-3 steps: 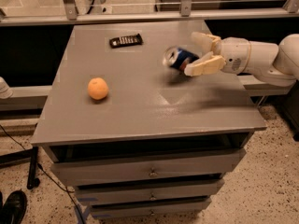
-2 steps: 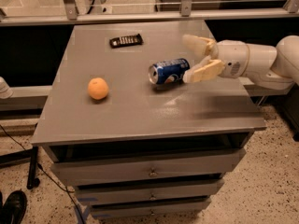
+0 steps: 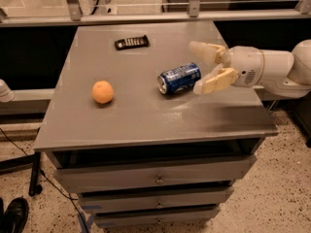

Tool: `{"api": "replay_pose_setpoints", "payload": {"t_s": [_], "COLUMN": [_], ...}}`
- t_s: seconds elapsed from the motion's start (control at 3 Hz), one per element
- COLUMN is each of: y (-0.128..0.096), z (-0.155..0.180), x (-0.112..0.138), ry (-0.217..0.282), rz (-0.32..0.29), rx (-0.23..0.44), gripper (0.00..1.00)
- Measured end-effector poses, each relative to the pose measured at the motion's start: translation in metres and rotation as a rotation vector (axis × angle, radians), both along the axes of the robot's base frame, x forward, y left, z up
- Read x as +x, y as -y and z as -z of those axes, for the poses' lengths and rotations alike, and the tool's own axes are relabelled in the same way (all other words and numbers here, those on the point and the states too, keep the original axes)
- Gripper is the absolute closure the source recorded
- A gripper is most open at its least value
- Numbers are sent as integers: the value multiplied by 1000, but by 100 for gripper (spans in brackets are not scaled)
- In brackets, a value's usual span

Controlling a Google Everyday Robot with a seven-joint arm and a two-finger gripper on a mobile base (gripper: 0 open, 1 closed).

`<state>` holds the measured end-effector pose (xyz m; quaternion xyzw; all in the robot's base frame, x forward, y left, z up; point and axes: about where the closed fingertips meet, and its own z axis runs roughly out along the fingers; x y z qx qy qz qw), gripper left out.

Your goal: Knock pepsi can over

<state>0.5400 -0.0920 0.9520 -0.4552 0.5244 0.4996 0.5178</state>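
Observation:
The pepsi can (image 3: 179, 78) lies on its side on the grey cabinet top (image 3: 146, 115), silver top facing the front left. My gripper (image 3: 200, 67) is just right of the can, open, with its two cream fingers (image 3: 216, 80) spread and holding nothing. One finger is just behind the can's right end, the other just in front of it, both a little apart from it. The white arm reaches in from the right edge.
An orange fruit (image 3: 103, 91) sits on the left part of the top. A black remote-like object (image 3: 131, 42) lies near the back. A metal rail and glass run behind the cabinet. Drawers are below the front edge.
The can has gone from tilted in the gripper's reach to lying flat on the top, further left. The gripper has drawn slightly back to the right.

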Motion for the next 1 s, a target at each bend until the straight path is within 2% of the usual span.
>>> {"api": "replay_pose_setpoints", "payload": {"t_s": [0.33, 0.67, 1.0], "y": [30, 68, 71], "z": [4, 7, 5], "x": [13, 36, 38], "ry": [45, 100, 106], "rz": [90, 190, 198], "rx": [-60, -128, -132], "gripper": [0, 0, 0]}}
